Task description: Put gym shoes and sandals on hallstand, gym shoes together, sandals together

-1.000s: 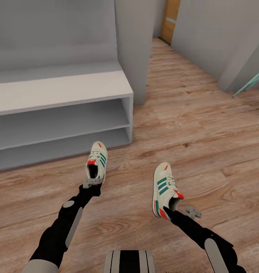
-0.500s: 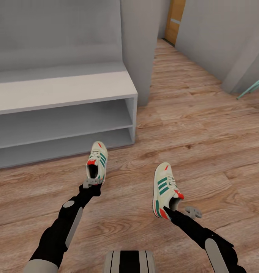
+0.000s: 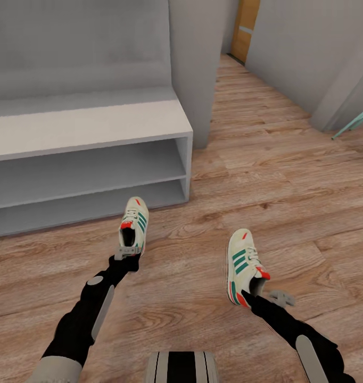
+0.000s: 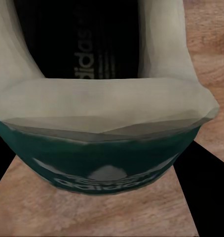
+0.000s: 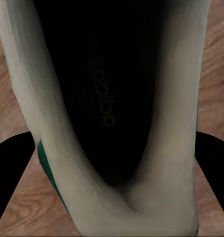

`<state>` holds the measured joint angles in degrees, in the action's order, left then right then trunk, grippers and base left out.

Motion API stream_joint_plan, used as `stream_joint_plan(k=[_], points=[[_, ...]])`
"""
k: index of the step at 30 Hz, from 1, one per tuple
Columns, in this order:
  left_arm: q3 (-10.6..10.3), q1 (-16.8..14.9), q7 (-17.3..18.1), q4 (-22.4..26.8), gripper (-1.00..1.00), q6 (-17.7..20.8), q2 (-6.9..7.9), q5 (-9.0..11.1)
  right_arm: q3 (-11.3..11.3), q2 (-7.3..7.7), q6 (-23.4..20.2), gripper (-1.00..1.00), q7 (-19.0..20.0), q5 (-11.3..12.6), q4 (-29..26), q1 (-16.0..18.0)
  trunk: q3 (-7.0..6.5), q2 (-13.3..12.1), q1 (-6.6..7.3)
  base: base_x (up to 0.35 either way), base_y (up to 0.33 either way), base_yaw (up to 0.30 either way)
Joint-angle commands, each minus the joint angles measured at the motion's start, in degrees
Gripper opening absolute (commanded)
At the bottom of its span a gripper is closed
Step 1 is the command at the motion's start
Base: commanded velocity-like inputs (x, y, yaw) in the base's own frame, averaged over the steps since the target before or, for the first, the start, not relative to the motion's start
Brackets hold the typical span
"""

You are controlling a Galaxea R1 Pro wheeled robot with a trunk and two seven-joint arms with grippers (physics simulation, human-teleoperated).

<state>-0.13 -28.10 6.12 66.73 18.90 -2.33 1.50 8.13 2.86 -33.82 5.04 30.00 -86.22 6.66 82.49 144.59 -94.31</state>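
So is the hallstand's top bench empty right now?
Empty in the part seen: the pale grey hallstand bench top is bare; both cream striped sneakers sit at pincers.

Left gym shoe (image 3: pixel 133 225) is carried slightly toward the hallstand (image 3: pixel 91 127); right gym shoe (image 3: pixel 244 264) is shifted rightward, lower.

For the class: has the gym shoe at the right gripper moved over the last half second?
Yes. The right-hand gym shoe has shifted rightward and slightly nearer the robot, away from the hallstand, whose corner holds its place.
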Motion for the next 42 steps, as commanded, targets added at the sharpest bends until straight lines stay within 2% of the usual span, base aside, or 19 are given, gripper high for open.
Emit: stream_joint_plan(k=[1, 6, 15, 19, 21, 28, 32, 33, 37, 40, 42], points=[[-0.3, -0.1, 0.1, 0.2, -1.00, 0.7, -0.09, 0.5, 0.4, 0.32, -0.7, -1.00, 0.6, -0.4, 0.0, 0.0, 0.04, 0.0, 0.01, 0.000, 0.000, 0.000], [-0.8, 1.5, 0.1, 0.4, -1.00, -0.3, -0.20, 2.2, -1.3, -1.33, -2.3, -1.00, 2.2, 2.0, 0.1, 0.0, 0.04, 0.0, 0.01, 0.000, 0.000, 0.000], [-0.8, 4.4, 0.1, 0.5, -1.00, -3.2, -0.21, 2.4, -4.4, -4.28, -4.2, -1.00, 5.3, 7.1, 0.0, 0.0, 0.04, 0.0, 0.01, 0.000, 0.000, 0.000], [-0.8, 5.7, 0.1, 0.6, -1.00, -3.3, -0.22, 2.4, -5.7, -5.52, -4.2, -1.00, 5.6, 9.1, 0.0, 0.0, 0.04, 0.0, 0.01, 0.000, 0.000, 0.000], [-0.9, 5.9, 0.1, 0.6, -1.00, -3.3, -0.22, 2.4, -6.4, -5.53, -4.4, -1.00, 5.5, 9.8, 0.0, 0.0, 0.04, 0.0, 0.01, 0.000, 0.000, 0.000], [-0.9, 6.0, 0.1, 0.6, -1.00, -3.2, -0.22, 2.5, -8.1, -5.53, -4.7, -1.00, 5.5, 9.8, 0.0, 0.0, 0.04, 0.0, 0.01, 0.000, 0.000, 0.000], [-0.9, 6.0, 0.1, 0.6, -1.00, -3.2, -0.22, 2.5, -7.1, -5.34, -4.7, -1.00, 5.5, 9.9, -0.2, 0.0, 0.04, 0.0, 0.01, 0.000, 0.000, 0.000], [-1.0, 6.0, 0.1, 0.6, -1.00, -3.2, -0.22, 2.5, -3.7, -5.27, -4.7, -1.00, 5.4, 9.9, -0.5, 0.0, 0.04, 0.0, 0.01, 0.000, 0.000, 0.000], [-1.0, 6.0, 0.1, 0.6, -1.00, -3.1, -0.22, 2.5, 1.1, -5.17, -4.7, -1.00, 5.4, 9.8, -0.7, 0.0, 0.04, 0.0, 0.01, 0.000, 0.000, 0.000], [-1.0, 6.0, 0.1, 0.6, -1.00, -3.1, -0.22, 2.5, 2.5, -4.98, -4.7, -1.00, 5.4, 9.8, -0.7, 0.0, 0.04, 0.0, 0.01, 0.000, 0.000, 0.000], [-1.0, 6.0, 0.1, 0.6, -1.00, -3.1, -0.22, 2.5, 3.0, -3.88, -4.7, -1.00, 5.4, 9.9, -0.7, 0.0, 0.04, 0.0, 0.01, 0.000, 0.000, 0.000]])
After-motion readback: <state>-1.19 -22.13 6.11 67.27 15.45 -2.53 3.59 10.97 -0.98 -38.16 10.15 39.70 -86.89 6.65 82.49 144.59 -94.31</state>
